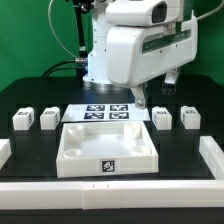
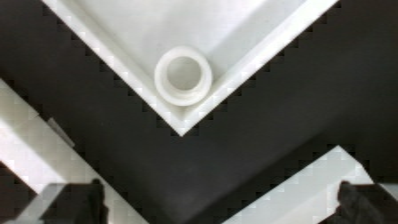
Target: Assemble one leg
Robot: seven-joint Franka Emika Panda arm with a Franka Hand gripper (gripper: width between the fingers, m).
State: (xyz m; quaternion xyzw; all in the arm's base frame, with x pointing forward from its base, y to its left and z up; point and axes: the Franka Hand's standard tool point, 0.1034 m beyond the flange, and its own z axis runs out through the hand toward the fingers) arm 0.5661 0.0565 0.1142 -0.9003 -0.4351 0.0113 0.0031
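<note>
Four small white legs stand on the black table, two at the exterior view's left (image 1: pixel 22 121) (image 1: pixel 48 119) and two at its right (image 1: pixel 162 118) (image 1: pixel 187 117). The large white square tray-like part (image 1: pixel 108 150) lies in the middle. My gripper (image 1: pixel 152 95) hangs above the table off the tray's near right corner, apart from every leg. In the wrist view my gripper (image 2: pixel 217 207) is open and empty, with dark fingertips (image 2: pixel 68 205) at both lower edges. That view shows one tray corner (image 2: pixel 107 40) with its round socket (image 2: pixel 182 76). No leg shows there.
The marker board (image 1: pixel 105 113) lies flat just behind the tray. White rails border the table at the exterior view's left (image 1: pixel 5 150), right (image 1: pixel 212 155) and front (image 1: pixel 110 192). A white flat corner (image 2: pixel 338 170) shows near my fingers in the wrist view.
</note>
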